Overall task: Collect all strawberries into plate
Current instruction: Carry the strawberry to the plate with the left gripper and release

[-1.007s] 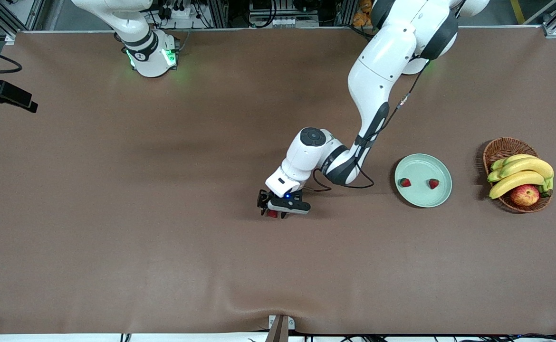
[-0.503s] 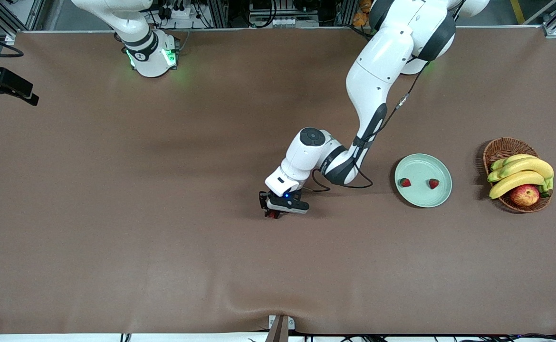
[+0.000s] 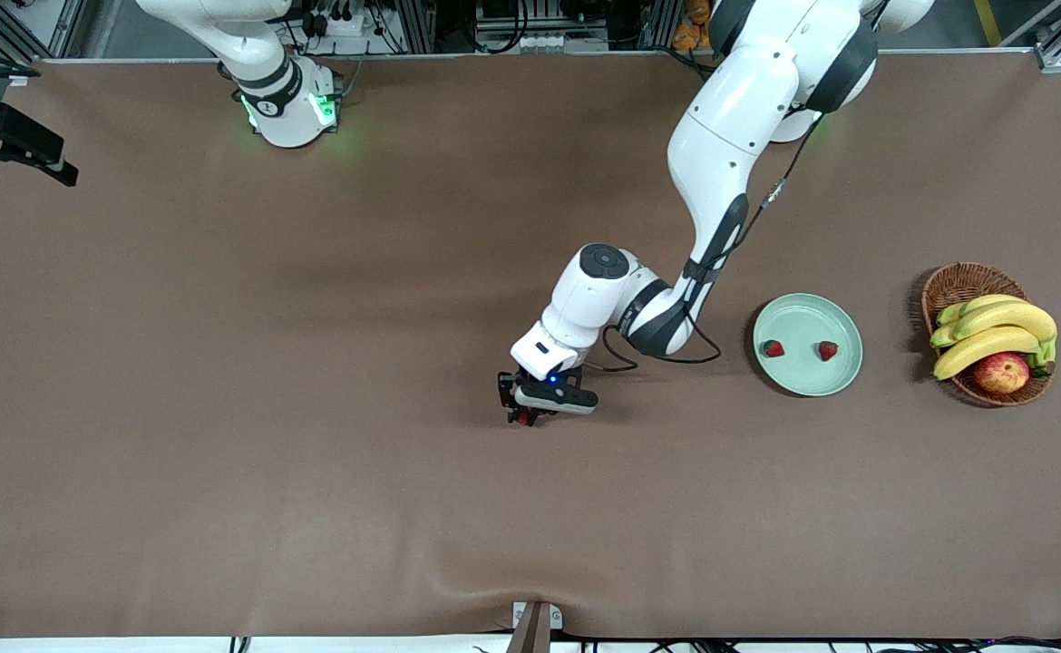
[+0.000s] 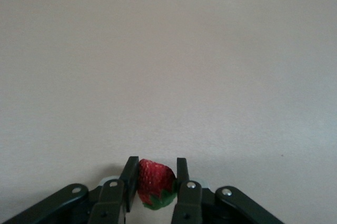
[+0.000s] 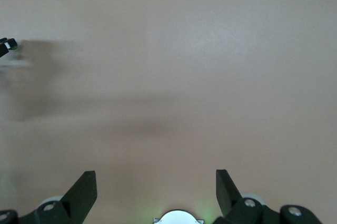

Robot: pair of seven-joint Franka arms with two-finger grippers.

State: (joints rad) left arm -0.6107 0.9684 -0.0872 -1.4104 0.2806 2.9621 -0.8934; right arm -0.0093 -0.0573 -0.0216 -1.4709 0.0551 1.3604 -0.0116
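My two arms are glossy white with rounded shells and black joint bands, the right arm's base (image 3: 290, 109) glowing green, a thin black cable looping just beside the left gripper (image 3: 530, 413), whose black fingers (image 4: 181, 174) carry silver screws under a small blue light.

Two strawberries (image 3: 773, 348) on plate (image 3: 807, 376)

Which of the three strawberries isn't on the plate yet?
The strawberry pinched in the left claw over mid-table; the other two lie on the plate.
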